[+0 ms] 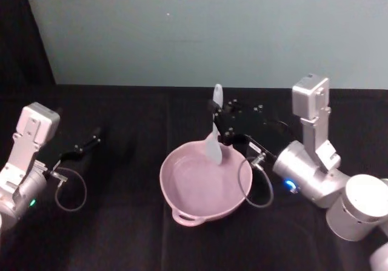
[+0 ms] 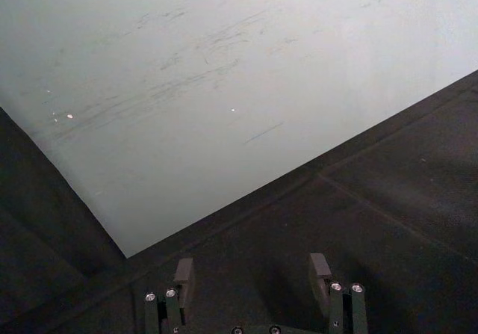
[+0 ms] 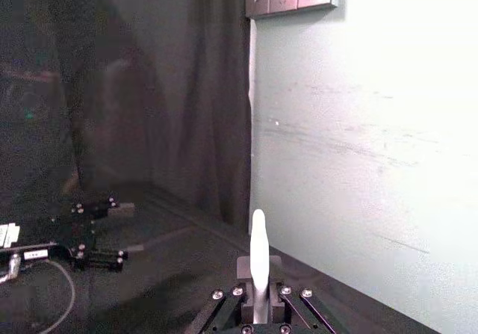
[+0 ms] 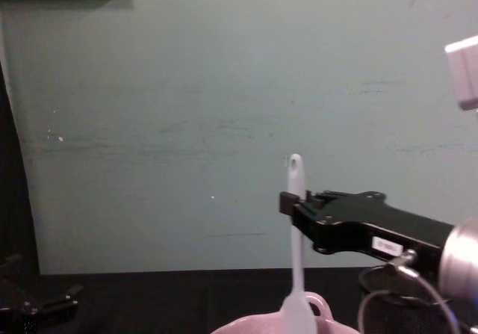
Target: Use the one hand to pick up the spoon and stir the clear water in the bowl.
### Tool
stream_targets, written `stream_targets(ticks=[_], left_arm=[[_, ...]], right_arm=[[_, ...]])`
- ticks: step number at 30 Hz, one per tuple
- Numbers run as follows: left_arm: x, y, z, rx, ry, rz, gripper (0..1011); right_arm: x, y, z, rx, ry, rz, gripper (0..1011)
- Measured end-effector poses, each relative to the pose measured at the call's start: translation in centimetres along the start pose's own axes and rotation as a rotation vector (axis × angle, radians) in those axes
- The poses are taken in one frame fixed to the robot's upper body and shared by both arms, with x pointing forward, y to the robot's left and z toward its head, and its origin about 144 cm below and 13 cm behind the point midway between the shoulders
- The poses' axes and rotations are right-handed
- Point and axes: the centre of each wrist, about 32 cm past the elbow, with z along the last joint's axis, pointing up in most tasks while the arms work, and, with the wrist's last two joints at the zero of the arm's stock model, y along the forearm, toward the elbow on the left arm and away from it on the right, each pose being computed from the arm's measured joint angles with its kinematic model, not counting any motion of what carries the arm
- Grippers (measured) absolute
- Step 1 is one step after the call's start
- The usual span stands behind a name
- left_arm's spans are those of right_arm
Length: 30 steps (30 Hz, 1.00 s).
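The pale pink bowl (image 1: 203,186) sits on the black table in front of me, its loop handle toward me. My right gripper (image 1: 219,120) is shut on the white spoon (image 1: 214,131) just beyond the bowl's far rim. The spoon stands nearly upright, its handle tip up and its flat head down over the bowl's far side. From the chest view the spoon (image 4: 296,252) hangs from the black gripper (image 4: 291,202) with its head at the bowl rim (image 4: 317,304). In the right wrist view the spoon handle (image 3: 258,255) rises between the shut fingers. My left gripper (image 1: 85,145) rests open at the table's left.
A pale green wall (image 1: 200,34) runs behind the table. Grey cables loop beside each wrist, one (image 1: 257,183) next to the bowl's right rim. Dark cloth covers the table (image 1: 121,222) around the bowl.
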Motion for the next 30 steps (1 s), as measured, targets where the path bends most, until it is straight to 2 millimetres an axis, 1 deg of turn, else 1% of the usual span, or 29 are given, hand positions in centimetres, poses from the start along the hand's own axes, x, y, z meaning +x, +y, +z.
stream_targets(ticks=[1,4,9,12,17,21,23,27,30], left_arm=[[0.0,0.0,0.0,0.000,0.000,0.000,1005],[0.0,0.0,0.0,0.000,0.000,0.000,1005],[0.0,0.0,0.0,0.000,0.000,0.000,1005],[0.0,0.0,0.0,0.000,0.000,0.000,1005],[0.0,0.0,0.0,0.000,0.000,0.000,1005],[0.0,0.0,0.0,0.000,0.000,0.000,1005],[0.0,0.0,0.0,0.000,0.000,0.000,1005],[0.0,0.0,0.0,0.000,0.000,0.000,1005],[0.0,0.0,0.0,0.000,0.000,0.000,1005]], right_arm=[[0.1,-0.6,0.2,-0.004,-0.007,-0.002,117],[-0.1,-1.4,0.5,-0.015,-0.011,0.002,117],[-1.1,-2.1,0.6,-0.012,0.011,0.044,117],[-1.7,-2.1,0.5,-0.007,0.028,0.069,117],[-3.1,-1.2,0.2,0.008,0.070,0.130,117],[-3.8,0.4,-0.3,0.025,0.092,0.164,117],[-3.8,1.1,-0.4,0.032,0.093,0.167,117],[-3.4,2.0,-0.6,0.036,0.083,0.160,117],[-2.5,2.7,-0.8,0.036,0.066,0.131,117]])
